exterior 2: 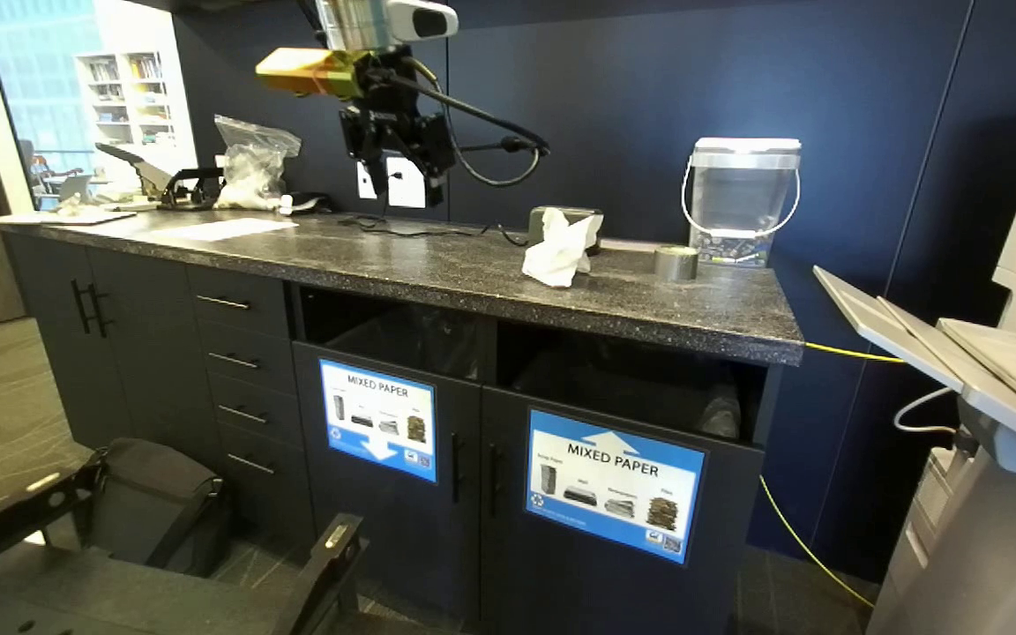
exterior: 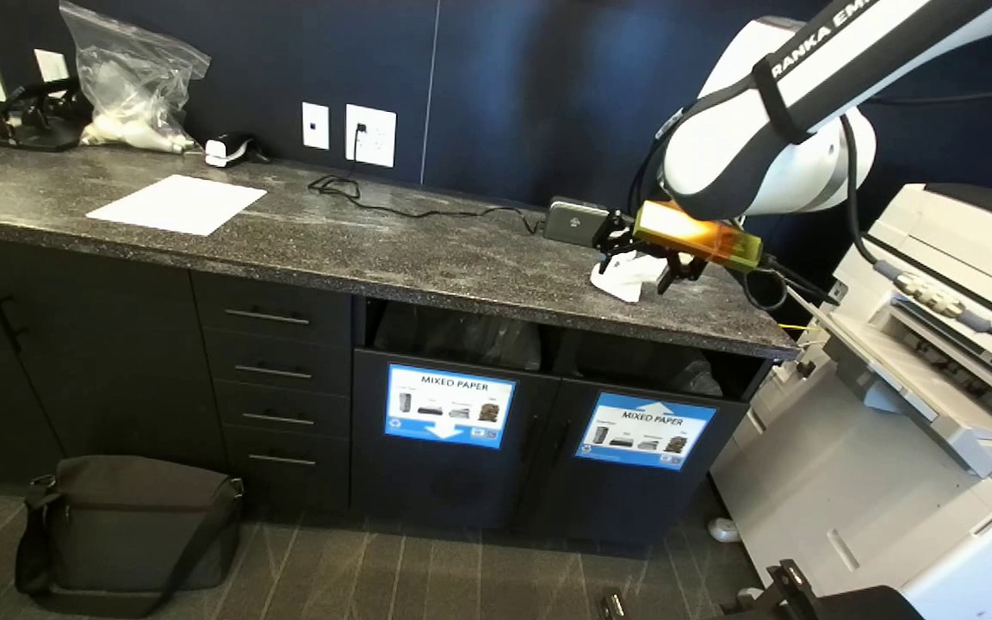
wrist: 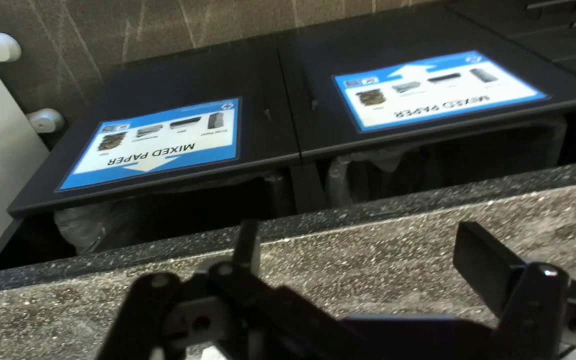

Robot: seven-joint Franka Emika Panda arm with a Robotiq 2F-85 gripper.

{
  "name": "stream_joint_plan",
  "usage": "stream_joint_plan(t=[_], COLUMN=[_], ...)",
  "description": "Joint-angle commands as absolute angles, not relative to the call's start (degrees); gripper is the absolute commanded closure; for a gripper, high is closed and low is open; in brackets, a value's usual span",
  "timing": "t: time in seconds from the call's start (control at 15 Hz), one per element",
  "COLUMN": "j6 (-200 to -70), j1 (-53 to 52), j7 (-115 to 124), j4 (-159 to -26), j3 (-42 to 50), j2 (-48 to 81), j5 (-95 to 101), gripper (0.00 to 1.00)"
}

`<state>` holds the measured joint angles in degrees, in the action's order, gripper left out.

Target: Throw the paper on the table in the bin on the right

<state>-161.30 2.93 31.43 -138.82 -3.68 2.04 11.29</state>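
Observation:
The paper (exterior: pixel 621 282) is a crumpled white wad on the dark grey stone table (exterior: pixel 427 258). In an exterior view it stands near the counter's front edge (exterior 2: pixel 558 251). My gripper (exterior 2: pixel 407 190) is open and empty, above the counter and apart from the paper; in an exterior view it partly covers the paper. In the wrist view the open jaws (wrist: pixel 358 240) frame bare stone, and a white patch at the bottom edge may be the paper. The bin (exterior: pixel 625 508) is the right-hand black compartment, its top slot open; it also shows in the wrist view (wrist: pixel 178 82).
A grey box (exterior: pixel 576 221) with a cable stands behind the paper. A tape roll (exterior 2: pixel 676 263) and a clear bucket (exterior 2: pixel 744 194) stand at the counter's right end. A flat white sheet (exterior: pixel 177 205) and plastic bag (exterior: pixel 134 95) lie left. A printer (exterior: pixel 935 344) stands right.

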Motion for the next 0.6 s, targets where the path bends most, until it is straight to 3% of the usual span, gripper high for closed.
stream_joint_plan(t=[0.0, 0.27, 0.53], j6=[-161.77, -159.78, -155.94], j1=[3.43, 1.84, -6.06], j7=[42.29, 40.48, 31.31], j4=[-124.80, -111.17, -98.97], j3=[-0.30, 1.32, 8.68], j2=[14.25, 24.00, 31.50], j5=[20.37, 24.32, 23.16], gripper=[0.00, 0.00, 0.00])
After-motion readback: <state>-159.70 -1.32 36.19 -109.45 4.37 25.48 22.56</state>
